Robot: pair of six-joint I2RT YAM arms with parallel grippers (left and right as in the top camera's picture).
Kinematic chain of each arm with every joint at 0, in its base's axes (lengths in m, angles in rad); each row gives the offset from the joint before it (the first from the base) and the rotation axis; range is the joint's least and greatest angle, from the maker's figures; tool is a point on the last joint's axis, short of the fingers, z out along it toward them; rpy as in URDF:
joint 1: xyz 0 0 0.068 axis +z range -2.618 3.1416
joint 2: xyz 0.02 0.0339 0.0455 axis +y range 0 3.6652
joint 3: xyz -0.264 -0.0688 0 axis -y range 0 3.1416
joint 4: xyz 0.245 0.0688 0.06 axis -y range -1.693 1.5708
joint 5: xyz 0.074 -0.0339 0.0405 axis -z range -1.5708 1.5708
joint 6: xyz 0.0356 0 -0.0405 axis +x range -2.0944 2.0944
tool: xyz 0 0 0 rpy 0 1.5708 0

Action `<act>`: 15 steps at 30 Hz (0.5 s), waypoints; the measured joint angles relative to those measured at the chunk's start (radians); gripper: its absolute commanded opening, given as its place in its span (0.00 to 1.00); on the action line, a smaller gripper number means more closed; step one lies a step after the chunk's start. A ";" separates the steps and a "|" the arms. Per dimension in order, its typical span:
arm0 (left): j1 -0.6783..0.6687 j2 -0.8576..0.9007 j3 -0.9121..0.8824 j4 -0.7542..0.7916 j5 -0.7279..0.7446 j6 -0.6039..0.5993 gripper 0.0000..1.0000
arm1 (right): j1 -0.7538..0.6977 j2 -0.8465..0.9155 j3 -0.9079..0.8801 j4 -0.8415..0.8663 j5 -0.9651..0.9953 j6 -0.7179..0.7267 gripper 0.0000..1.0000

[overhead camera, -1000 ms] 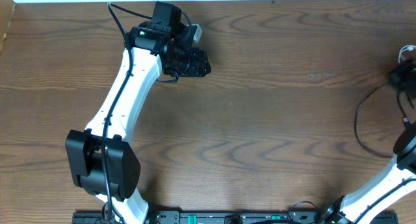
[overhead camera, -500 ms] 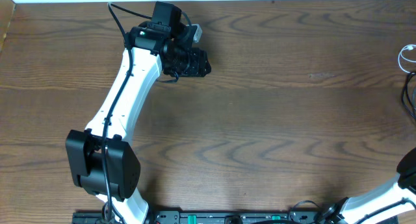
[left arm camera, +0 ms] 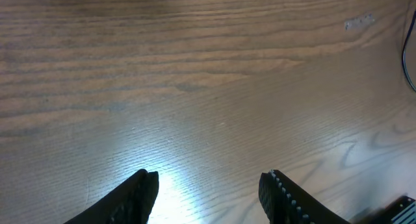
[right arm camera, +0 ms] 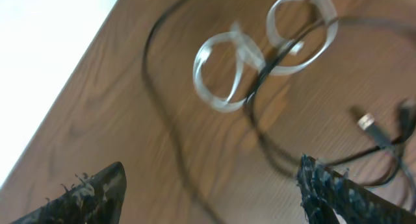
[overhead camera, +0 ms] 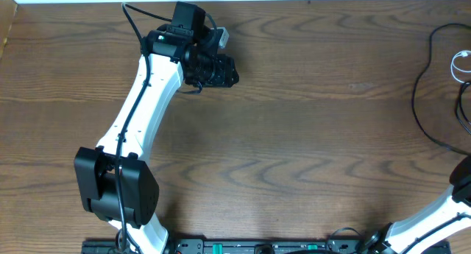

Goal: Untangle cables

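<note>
Near the table's middle, the left gripper (left arm camera: pixel 208 191) is hovering with jaws released and empty over the brown wooden tabletop (overhead camera: pixel 309 136), well apart from both cords. At the right edge, the thin black cable (overhead camera: pixel 414 96) and looped white cable (right arm camera: pixel 197 71) are lying crossed, ahead of the right gripper (right arm camera: pixel 208 198), which is spread and holding nothing.

Wood-grain table (overhead camera: pixel 294 136), black cable (overhead camera: pixel 414 99), looped white cable (right arm camera: pixel 197 73) at right edge

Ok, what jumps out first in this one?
The white cable, coiled in two loops, lies by the table's right edge with the black cable crossing it, clearest in the right wrist view. The right gripper is open above them, while the left gripper hangs open over bare wood far across the table.
</note>
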 measured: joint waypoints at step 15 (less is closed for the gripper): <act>0.000 -0.097 0.000 0.006 -0.186 0.056 0.72 | 0.380 -0.274 -0.001 -0.348 -0.138 -0.280 0.82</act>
